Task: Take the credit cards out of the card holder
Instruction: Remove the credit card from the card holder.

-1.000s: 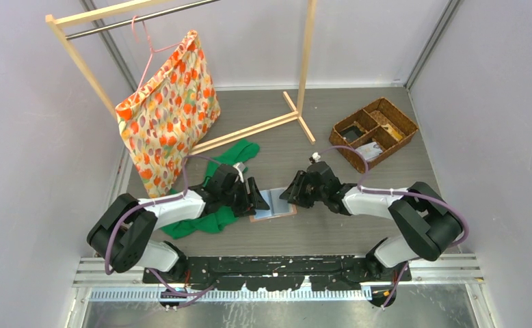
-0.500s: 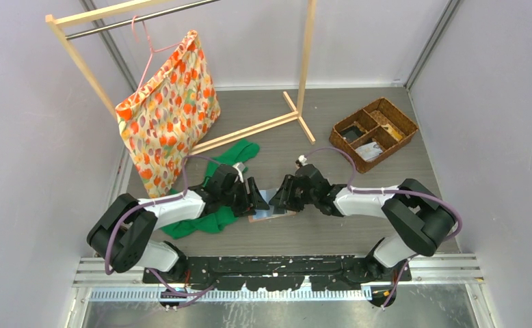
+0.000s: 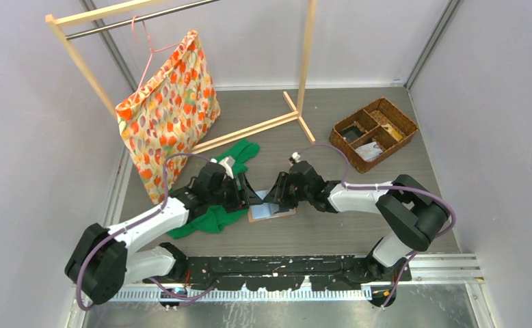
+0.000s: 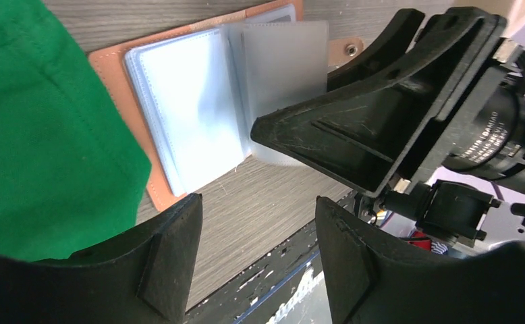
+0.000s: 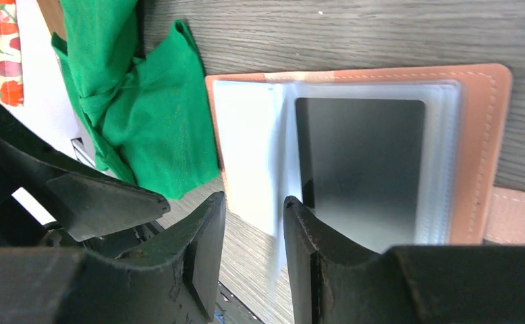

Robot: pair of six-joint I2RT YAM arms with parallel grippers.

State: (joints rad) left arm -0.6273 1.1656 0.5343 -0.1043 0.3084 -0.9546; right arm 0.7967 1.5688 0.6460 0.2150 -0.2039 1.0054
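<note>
Right tool [image 5: 253, 201] nearer, released, left tool [image 4: 256, 202] released — card holder [image 5: 479, 135] open, clear sleeves [image 5: 246, 148] inside

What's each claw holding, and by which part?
Left claw: nothing, open. Right claw straddles the free edge of a lifted clear sleeve in the card holder, but a gap shows; not clamped.

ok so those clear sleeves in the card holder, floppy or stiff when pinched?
Probably floppy: one clear sleeve stands curled up off the others. Likely slick too, judging by the glossy sheen. The card holder looks thin and light, so it may slide on the table when a sleeve is tugged.
</note>
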